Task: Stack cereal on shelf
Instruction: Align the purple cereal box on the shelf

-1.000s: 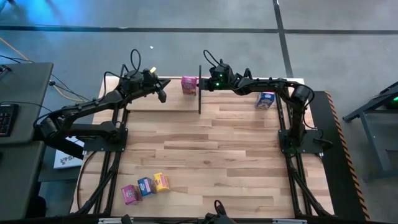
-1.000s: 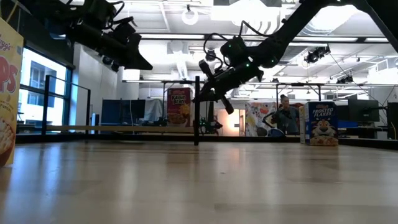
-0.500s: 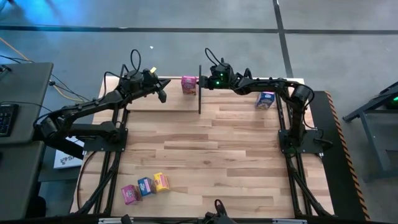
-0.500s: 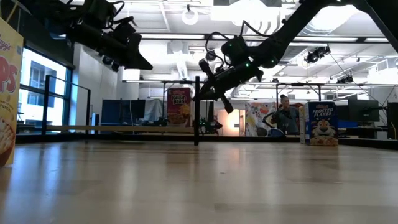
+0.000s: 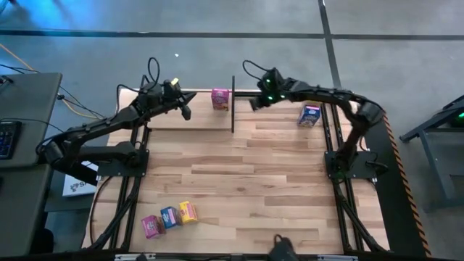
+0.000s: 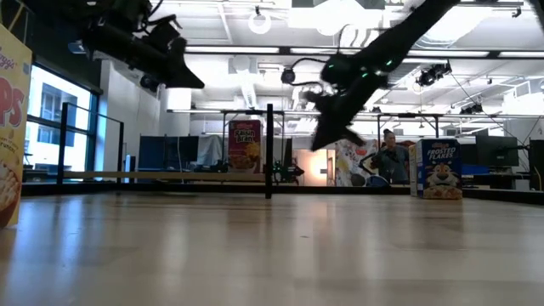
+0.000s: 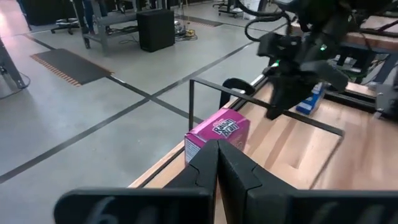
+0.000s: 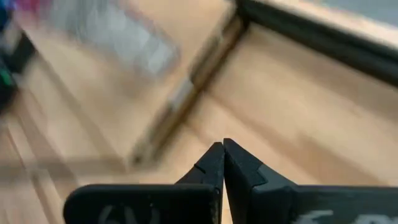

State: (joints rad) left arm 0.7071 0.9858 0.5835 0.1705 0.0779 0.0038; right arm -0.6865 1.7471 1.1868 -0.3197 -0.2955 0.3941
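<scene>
A pink cereal box (image 5: 220,98) stands on the shelf (image 5: 167,119), a pale board at the table's far edge with a black post (image 5: 233,109) at its right end. The left wrist view shows the pink cereal box (image 7: 219,132) just beyond the fingers. A blue box (image 5: 309,115) stands on the table at the far right. Pink (image 5: 151,225), blue (image 5: 169,217) and yellow (image 5: 188,212) boxes stand in a row at the near left. My left gripper (image 5: 187,111) hovers shut over the shelf, left of the pink box. My right gripper (image 5: 254,104) hangs shut in the air, right of the post.
In the low view the pink box (image 6: 245,146) and the blue box (image 6: 438,168) stand far off, and a yellow box (image 6: 12,127) looms at the left edge. A person (image 6: 391,157) is in the room behind. Bare planks (image 5: 246,174) fill the table's middle.
My right gripper has swung away from the post and the pink box toward the table's right, with its fingers tipping further downward; it stays shut. The boxes have kept their places.
</scene>
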